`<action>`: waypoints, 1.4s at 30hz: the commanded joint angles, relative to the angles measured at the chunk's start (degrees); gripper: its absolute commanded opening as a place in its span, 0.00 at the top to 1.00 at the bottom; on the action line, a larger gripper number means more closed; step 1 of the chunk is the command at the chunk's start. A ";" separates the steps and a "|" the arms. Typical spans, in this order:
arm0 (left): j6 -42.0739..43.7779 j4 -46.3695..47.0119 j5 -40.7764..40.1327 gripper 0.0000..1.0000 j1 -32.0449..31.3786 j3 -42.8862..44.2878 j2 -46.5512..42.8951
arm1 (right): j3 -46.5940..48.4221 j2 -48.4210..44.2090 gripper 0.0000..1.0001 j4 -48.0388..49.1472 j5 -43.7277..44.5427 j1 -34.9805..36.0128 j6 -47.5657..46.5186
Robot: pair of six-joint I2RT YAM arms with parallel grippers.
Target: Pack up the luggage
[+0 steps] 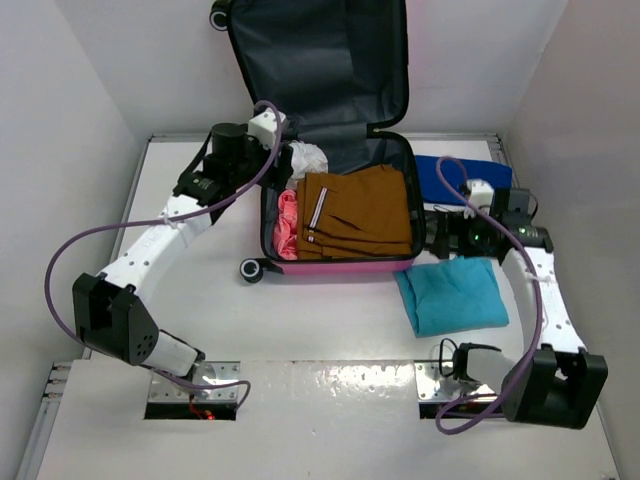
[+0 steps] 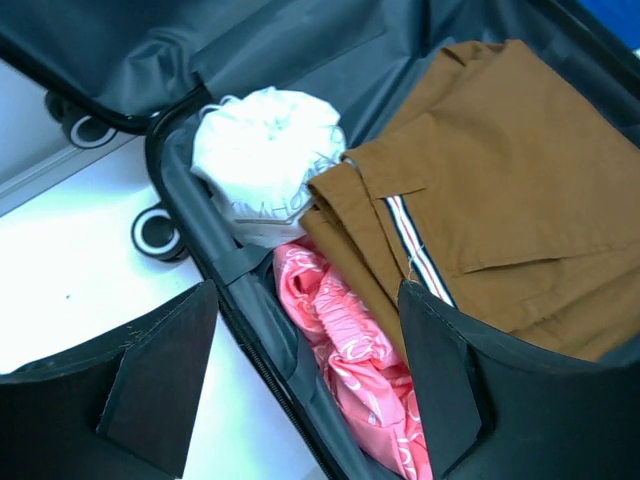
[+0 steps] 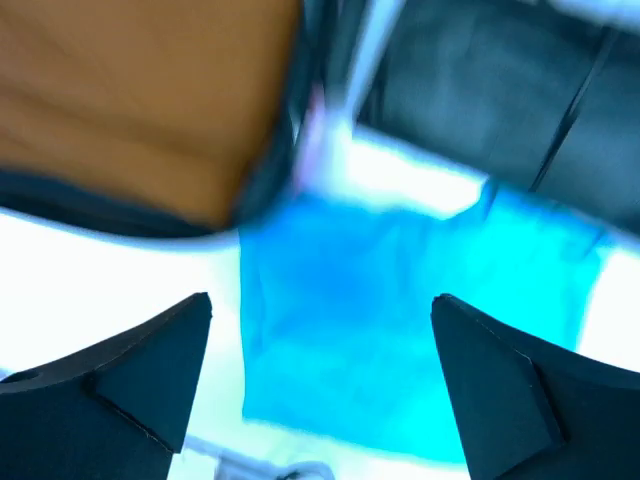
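Observation:
The luggage (image 1: 330,266), a hot-pink suitcase, lies open with its dark-lined lid (image 1: 320,70) propped up at the back. Inside lie a folded brown garment (image 1: 362,212), a pink cloth (image 1: 287,224) and a white bundle (image 1: 308,157). My left gripper (image 2: 305,292) hovers open over the case's left rim, with the pink cloth (image 2: 350,350) and white bundle (image 2: 265,160) below it and nothing held. My right gripper (image 1: 438,232) stands open just right of the case. In its blurred wrist view its fingers (image 3: 160,370) spread over a teal cloth (image 3: 400,330).
A folded teal cloth (image 1: 452,293) lies on the table in front of the right gripper. A darker blue cloth (image 1: 455,175) lies behind it. The teal one shows in the right wrist view. The case's black wheels (image 1: 253,270) stick out at its left. White walls enclose the table.

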 commanded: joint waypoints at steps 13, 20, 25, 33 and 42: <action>-0.44 0.64 -5.62 0.22 2.11 2.15 0.05 | -12.84 8.48 0.05 -0.78 16.95 0.41 6.27; 0.69 0.64 -6.14 0.22 3.35 2.15 1.11 | -17.23 12.79 0.01 7.13 15.29 0.32 3.54; 1.23 0.64 -5.62 0.22 5.10 3.29 2.96 | -20.14 16.04 0.01 12.14 15.90 0.32 3.18; 2.28 0.64 -5.62 0.22 5.72 5.58 5.85 | -13.92 27.72 0.35 8.99 21.77 1.28 7.13; 2.81 0.64 -5.62 0.22 6.25 7.34 7.53 | -9.42 28.72 1.00 0.65 17.51 -0.91 6.79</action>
